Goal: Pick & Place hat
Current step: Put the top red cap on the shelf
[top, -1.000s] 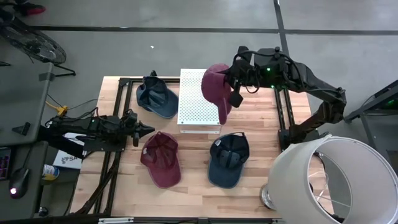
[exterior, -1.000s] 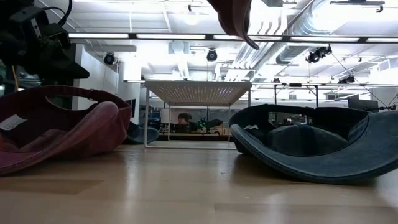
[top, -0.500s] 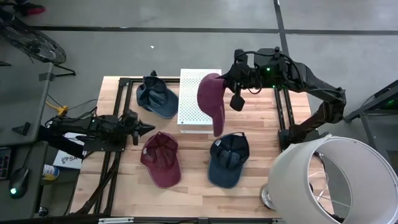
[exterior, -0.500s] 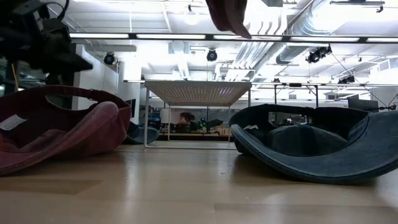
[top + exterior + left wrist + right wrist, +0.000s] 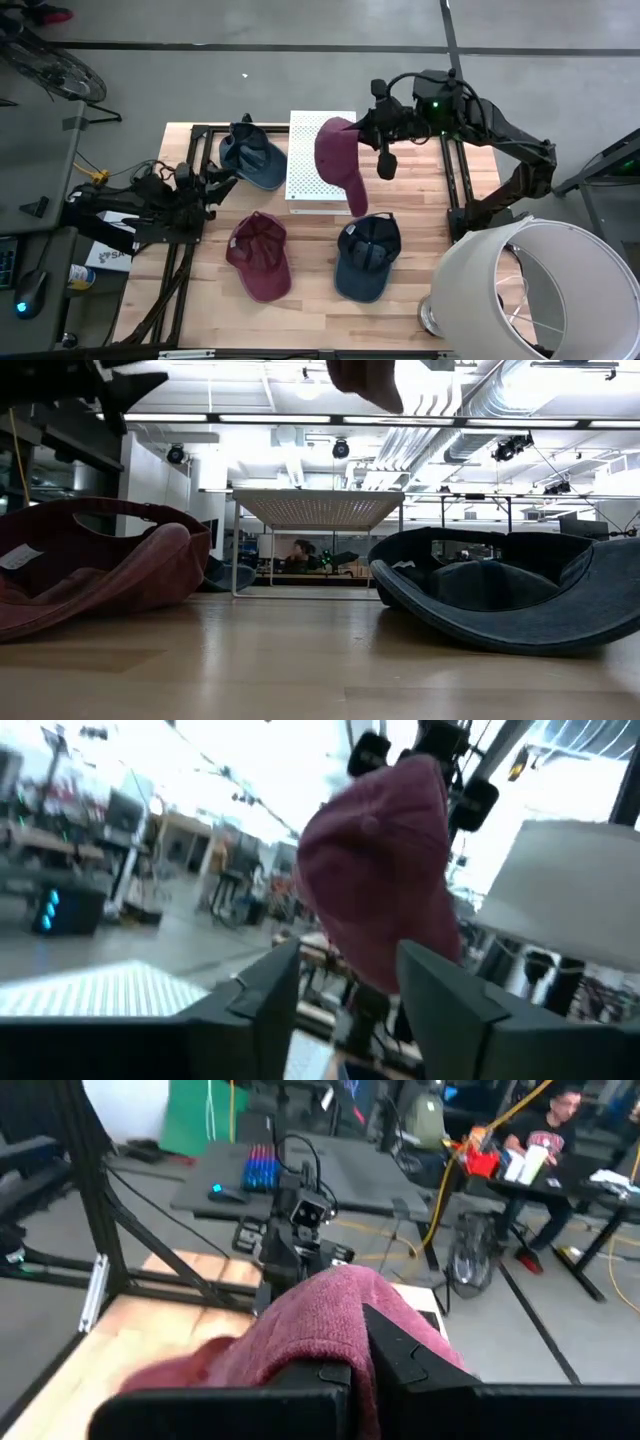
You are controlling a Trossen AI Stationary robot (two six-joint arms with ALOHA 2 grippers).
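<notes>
A maroon hat [image 5: 338, 160] hangs in the air over the right part of the white perforated stand [image 5: 305, 170], with my right gripper [image 5: 366, 124] shut on it. Its brim [image 5: 356, 198] points toward the near edge. The low view catches only its lower end [image 5: 366, 380]. My left gripper [image 5: 220, 182] is at the table's left, raised and open with nothing between its fingers [image 5: 265, 995]; its wrist view looks at the held hat [image 5: 385, 870]. Three more hats lie on the table: navy [image 5: 252, 155], maroon [image 5: 260, 255] and navy [image 5: 367, 258]. My right gripper holds the maroon hat by the far end of its crown [image 5: 335, 1315], the cloth pinched between its two fingers [image 5: 400, 1350]. The fingers come level from the table's right. The hat hangs below and beside them, brim lowest, clear of the stand and the table.
A large white lampshade [image 5: 540, 290] stands at the near right corner. Black frame rails [image 5: 455, 175] run along the right and left of the table. Bare wood [image 5: 320, 310] lies along the near edge.
My left gripper has risen and drawn back toward the table's left and far edge, and its fingers have spread apart. My right gripper has carried the maroon hat a little toward the table's left, over the stand; the hat stays hanging.
</notes>
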